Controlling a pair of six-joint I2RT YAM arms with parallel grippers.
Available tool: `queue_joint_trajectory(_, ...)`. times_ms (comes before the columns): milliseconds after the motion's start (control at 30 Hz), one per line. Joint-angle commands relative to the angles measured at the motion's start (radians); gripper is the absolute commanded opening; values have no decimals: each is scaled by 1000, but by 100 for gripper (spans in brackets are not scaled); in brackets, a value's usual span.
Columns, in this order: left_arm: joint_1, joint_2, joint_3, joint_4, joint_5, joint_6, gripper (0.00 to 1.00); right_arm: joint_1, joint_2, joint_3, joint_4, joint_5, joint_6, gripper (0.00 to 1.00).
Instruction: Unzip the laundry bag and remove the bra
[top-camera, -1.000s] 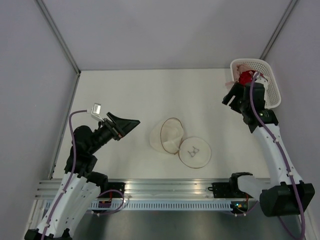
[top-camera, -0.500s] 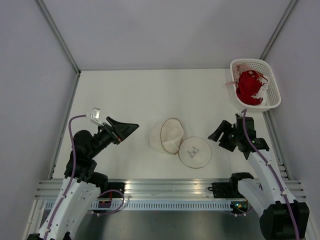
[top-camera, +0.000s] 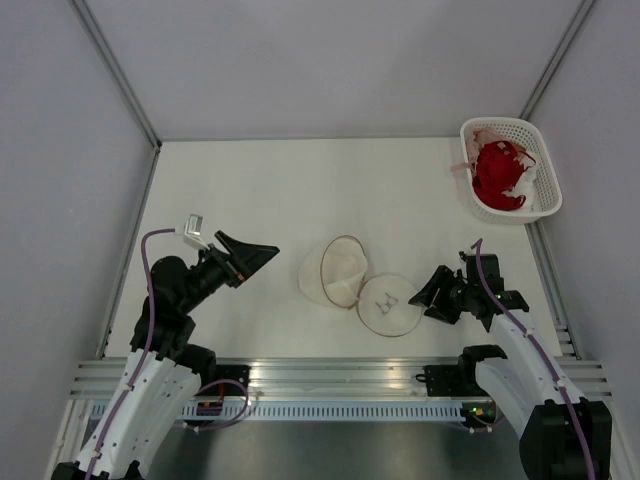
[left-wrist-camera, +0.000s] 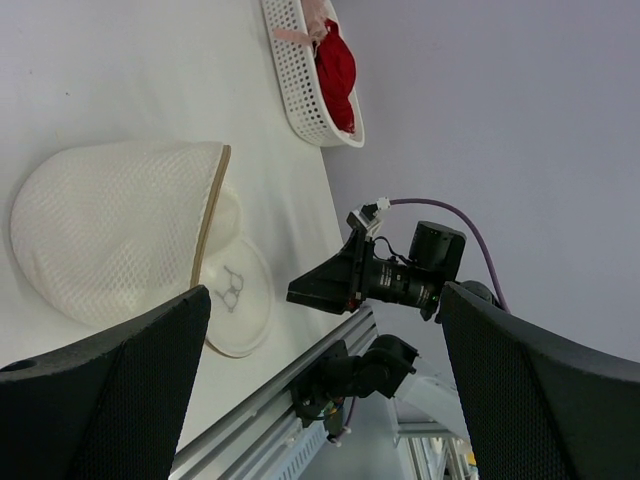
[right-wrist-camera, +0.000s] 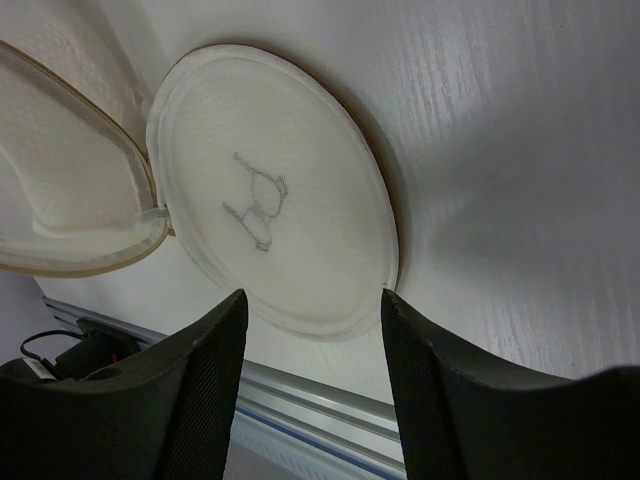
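Note:
The laundry bag (top-camera: 333, 270) lies unzipped mid-table, a whitish mesh dome with a brownish zip rim. Its round flap (top-camera: 390, 304) with the small bra drawing lies flat beside it. The red bra (top-camera: 497, 175) sits in the white lattice basket (top-camera: 545, 190) at the far right. My right gripper (top-camera: 432, 294) is open and empty, low at the flap's right edge. In the right wrist view the flap (right-wrist-camera: 270, 230) lies just past my open gripper (right-wrist-camera: 312, 300). My left gripper (top-camera: 264, 251) is open and empty, left of the bag. Its wrist view shows the bag (left-wrist-camera: 110, 235), flap (left-wrist-camera: 236, 300) and bra (left-wrist-camera: 338, 65).
The aluminium rail (top-camera: 330, 375) with the arm bases runs along the near edge. Grey walls enclose the table on three sides. The basket (left-wrist-camera: 300, 85) stands in the far right corner against the wall.
My right arm has drawn back from the basket toward the near edge and now sits by the flap. The red bra stays in the basket. The left arm has barely shifted.

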Motion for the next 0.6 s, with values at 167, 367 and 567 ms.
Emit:
queue_joint_trajectory(167, 6, 31, -4, 20, -12, 18, 100, 0, 31, -27, 9, 62, -11, 60)
queue_joint_trajectory(367, 6, 37, -6, 25, -14, 15, 100, 0, 59, -62, 43, 102, -9, 56)
queue_joint_trajectory(567, 8, 32, -8, 22, -16, 12, 100, 1, 80, -102, 127, 82, 23, 51)
